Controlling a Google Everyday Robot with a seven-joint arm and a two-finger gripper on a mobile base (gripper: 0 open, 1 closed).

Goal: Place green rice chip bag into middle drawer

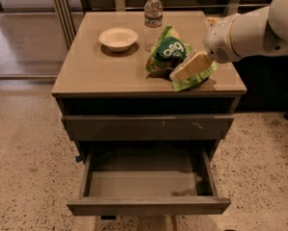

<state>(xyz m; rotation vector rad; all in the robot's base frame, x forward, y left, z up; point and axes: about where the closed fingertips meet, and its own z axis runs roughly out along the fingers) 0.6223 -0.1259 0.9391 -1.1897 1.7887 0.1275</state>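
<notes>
The green rice chip bag (pixel 166 50) lies crumpled on the right half of the cabinet top, right of the bowl. My gripper (pixel 189 67), tan-coloured at the end of the white arm, reaches in from the right. It sits on the bag's front right part and hides some of it. The middle drawer (pixel 148 206) is pulled out wide open at the bottom of the cabinet, below and in front of the bag. Its plain front panel faces me and its inside is bare.
A white bowl (pixel 118 37) and a clear water bottle (pixel 153 18) stand at the back of the cabinet top (pixel 95 73). A closed drawer front with pale scratches (pixel 134 127) sits above the open drawer. The floor is speckled; a dark shelf stands to the right.
</notes>
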